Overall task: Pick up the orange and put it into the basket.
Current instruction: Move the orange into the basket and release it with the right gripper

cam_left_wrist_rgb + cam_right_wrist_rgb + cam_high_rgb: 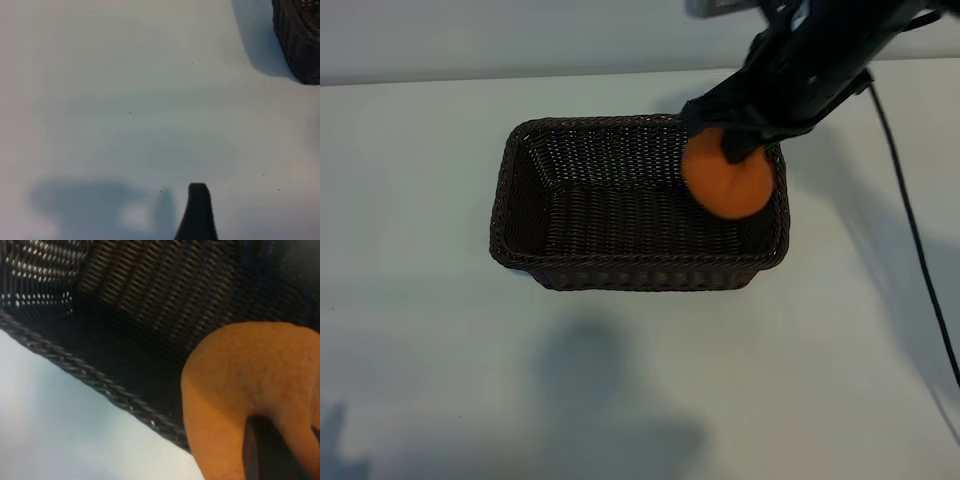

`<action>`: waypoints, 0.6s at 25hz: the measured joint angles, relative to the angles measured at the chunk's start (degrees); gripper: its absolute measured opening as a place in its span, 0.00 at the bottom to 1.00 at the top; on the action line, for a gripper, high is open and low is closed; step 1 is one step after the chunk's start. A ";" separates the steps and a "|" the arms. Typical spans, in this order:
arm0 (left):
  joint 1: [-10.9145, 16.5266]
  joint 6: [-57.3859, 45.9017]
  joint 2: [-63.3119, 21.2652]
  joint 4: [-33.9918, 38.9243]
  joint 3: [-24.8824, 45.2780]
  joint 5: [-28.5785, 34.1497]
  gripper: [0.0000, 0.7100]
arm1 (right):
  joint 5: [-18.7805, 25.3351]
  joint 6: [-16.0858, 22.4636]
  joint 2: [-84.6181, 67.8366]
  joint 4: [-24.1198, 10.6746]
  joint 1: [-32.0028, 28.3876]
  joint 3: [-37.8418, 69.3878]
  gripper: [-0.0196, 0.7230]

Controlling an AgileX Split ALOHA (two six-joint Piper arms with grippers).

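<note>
A rectangular dark brown woven wicker basket (535, 215) with rounded corners and a braided rim sits on a plain white table (420, 350), its long sides running across the exterior view. Over the basket's right end hangs the small round orange fruit with dimpled skin (725, 185), gripped by the right gripper (745, 140), whose black fingers pinch it from above. From outside, the orange overlaps the basket's inner right wall and the rim at its far right corner; it appears to be held above the woven floor rather than resting on it, though the exact gap cannot be judged. The right arm's dark body reaches in from the upper right corner of that view, and a black cable (910, 220) trails from it down the right side of the table. In the right wrist view the orange (240, 390) fills the near corner of the picture, with one dark finger (265, 450) pressed against its skin, and beyond it lie the basket's braided rim (90, 375) and the tight weave of its inside wall, with white table outside the rim. The left gripper (197, 215) is parked over bare table well to the side of the basket; only one dark fingertip shows in the left wrist view, its fingers standing spread, with a corner of the basket (300, 40) at the picture's edge. Soft grey shadows fall across the table nearer the camera.
</note>
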 joint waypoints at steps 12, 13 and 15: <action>0.00 0.00 0.00 0.00 0.00 0.00 0.83 | -7.83 -0.39 12.69 -0.70 3.17 -0.02 0.13; 0.00 0.00 0.00 0.00 0.00 0.00 0.83 | -8.11 -0.39 13.33 -0.70 3.17 -0.02 0.13; 0.00 0.00 0.00 0.00 0.00 0.00 0.83 | -8.30 -0.39 14.20 -0.70 3.17 -0.02 0.13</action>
